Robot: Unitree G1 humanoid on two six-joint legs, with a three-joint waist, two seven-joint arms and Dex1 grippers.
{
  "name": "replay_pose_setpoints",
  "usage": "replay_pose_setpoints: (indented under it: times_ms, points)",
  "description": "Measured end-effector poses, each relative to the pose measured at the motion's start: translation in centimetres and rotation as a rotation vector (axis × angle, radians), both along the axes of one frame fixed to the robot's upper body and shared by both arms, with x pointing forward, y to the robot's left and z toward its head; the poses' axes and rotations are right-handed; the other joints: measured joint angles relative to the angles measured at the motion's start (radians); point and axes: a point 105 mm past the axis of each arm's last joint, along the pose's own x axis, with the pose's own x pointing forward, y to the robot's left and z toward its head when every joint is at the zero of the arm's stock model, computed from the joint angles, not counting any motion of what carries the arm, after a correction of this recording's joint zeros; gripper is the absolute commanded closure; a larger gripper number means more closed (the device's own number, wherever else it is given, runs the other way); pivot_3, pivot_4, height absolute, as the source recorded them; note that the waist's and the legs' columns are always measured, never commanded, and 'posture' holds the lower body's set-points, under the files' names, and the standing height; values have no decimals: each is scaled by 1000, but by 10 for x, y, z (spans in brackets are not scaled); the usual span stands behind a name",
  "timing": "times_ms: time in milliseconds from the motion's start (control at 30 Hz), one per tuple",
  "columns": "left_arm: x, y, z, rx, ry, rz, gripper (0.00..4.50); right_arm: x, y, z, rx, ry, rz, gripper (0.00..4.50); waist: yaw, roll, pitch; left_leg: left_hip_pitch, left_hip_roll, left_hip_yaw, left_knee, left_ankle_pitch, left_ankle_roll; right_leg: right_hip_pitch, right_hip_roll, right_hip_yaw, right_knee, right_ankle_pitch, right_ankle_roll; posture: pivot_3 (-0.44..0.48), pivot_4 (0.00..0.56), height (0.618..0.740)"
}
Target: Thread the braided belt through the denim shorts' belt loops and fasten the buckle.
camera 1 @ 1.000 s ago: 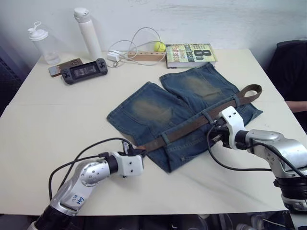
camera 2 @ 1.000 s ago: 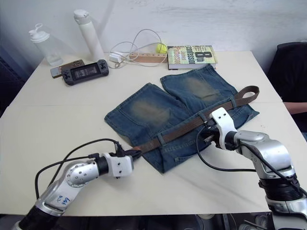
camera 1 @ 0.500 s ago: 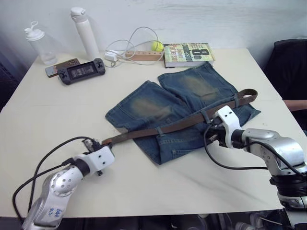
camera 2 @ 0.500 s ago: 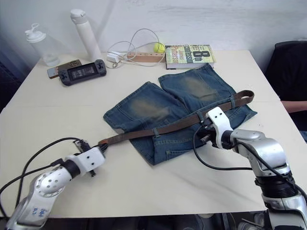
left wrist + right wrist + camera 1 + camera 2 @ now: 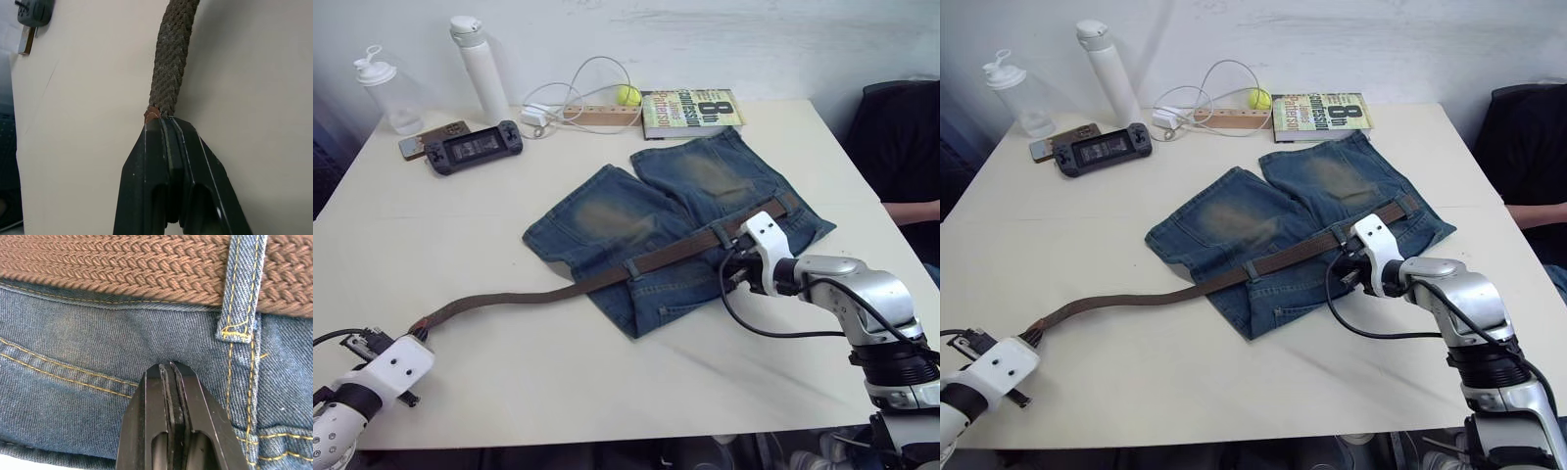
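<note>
Both grippers are pinching. Left gripper (image 5: 164,128) is clamping the braided belt (image 5: 548,292) tip; right gripper (image 5: 169,369) is nipping the denim shorts (image 5: 636,211) under a belt loop (image 5: 242,289).

Far edge: bottles (image 5: 478,67), game console (image 5: 472,148), ball (image 5: 626,95), book (image 5: 693,106).

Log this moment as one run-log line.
left gripper: shut on braided belt tip | right gripper: shut on denim shorts | belt: through belt loops, trailing over table
</note>
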Motion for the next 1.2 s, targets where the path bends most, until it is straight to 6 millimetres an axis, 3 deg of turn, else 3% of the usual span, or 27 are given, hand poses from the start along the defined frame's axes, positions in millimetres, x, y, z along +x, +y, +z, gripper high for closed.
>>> replay_pose_setpoints:
  times_ms: [33,133,267,400,533,600,667,733,833,900,1000,1133,1200]
  points:
    - [1,-10,-2,-46,-3,-30,4462,0,0,0,0,0,2,4500,0,0,0,0,0,0,0,0,0,0,0,0,0,0,0,0,150,735]
    - [3,-46,1,-268,-54,-145,3511,1,2,1,5,3,8,4500,-3,0,0,0,1,0,0,0,0,0,0,0,0,0,0,0,150,735]
    - [13,-68,33,-394,-146,-285,1804,-3,3,4,33,14,43,4500,1,2,2,-1,1,0,0,0,-1,-1,1,0,1,0,0,0,150,735]
    - [17,-143,81,-511,-131,-690,35,-19,17,24,101,10,185,4500,12,8,6,-3,0,0,1,2,-3,-2,0,0,0,0,0,0,150,735]
    - [17,-198,85,-654,108,-941,35,-33,17,45,72,-31,258,4500,22,8,6,-4,-1,-1,1,3,-6,-1,1,-1,-1,1,1,0,150,735]
    - [21,-223,75,-644,269,-1037,0,-43,9,48,44,-12,260,3842,29,8,6,-4,-1,-1,1,3,-6,-1,1,-1,-1,1,1,0,150,735]
    - [25,-234,68,-639,351,-1059,0,-50,7,48,35,-4,266,3155,30,8,7,-4,-1,0,1,3,-6,-1,2,0,-1,1,1,0,150,735]
    - [43,-245,66,-639,398,-1035,0,-60,2,51,28,10,265,2171,34,6,8,-4,-1,-1,2,5,-6,-1,2,0,-1,1,1,0,150,735]
    - [66,-265,62,-610,455,-1026,0,-76,-16,64,9,5,225,721,49,6,8,-4,-2,-1,3,5,-6,0,3,-1,0,1,2,0,150,735]
    - [77,-280,55,-606,484,-1029,0,-86,-37,73,-32,6,156,45,58,6,9,-5,-2,-1,3,5,-5,0,3,-1,1,2,3,0,150,735]
    - [89,-304,38,-600,515,-1031,0,-98,-59,81,-72,1,66,45,60,4,9,-6,-2,0,3,5,-5,0,3,-1,0,2,3,0,150,735]
    - [87,-310,6,-516,606,-1051,0,-99,-65,101,-99,-97,16,45,53,2,10,-3,-2,1,3,6,-7,-1,5,2,0,2,3,0,150,735]
    - [87,-309,5,-489,608,-1085,539,-101,-69,106,-137,-107,1,0,58,2,10,-3,-2,0,4,7,-7,-1,5,2,0,2,3,0,150,735]
